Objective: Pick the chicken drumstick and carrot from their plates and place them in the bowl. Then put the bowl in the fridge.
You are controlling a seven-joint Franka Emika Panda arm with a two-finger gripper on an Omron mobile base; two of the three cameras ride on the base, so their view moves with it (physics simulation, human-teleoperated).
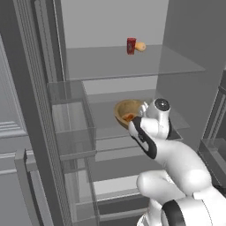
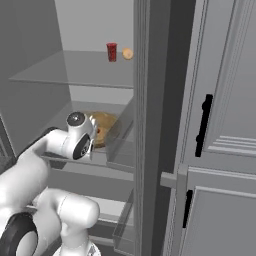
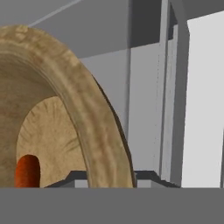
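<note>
The wooden bowl (image 1: 125,108) (image 2: 106,124) is inside the open fridge (image 1: 132,66) (image 2: 75,70), at the middle glass shelf. My gripper (image 1: 133,122) (image 2: 95,136) (image 3: 109,180) is shut on its near rim. In the hand view the thick rim (image 3: 87,113) runs down between my two fingertips. An orange-red end that looks like the carrot (image 3: 27,171) (image 1: 129,117) lies inside the bowl. The chicken drumstick is hidden and the plates are out of view.
On the upper shelf stand a red can (image 1: 131,45) (image 2: 111,51) and a small orange fruit (image 1: 140,46) (image 2: 128,54). Clear door bins (image 1: 70,119) hang on the left. The fridge's side wall (image 2: 145,125) and grey cabinets (image 2: 225,125) stand on the right.
</note>
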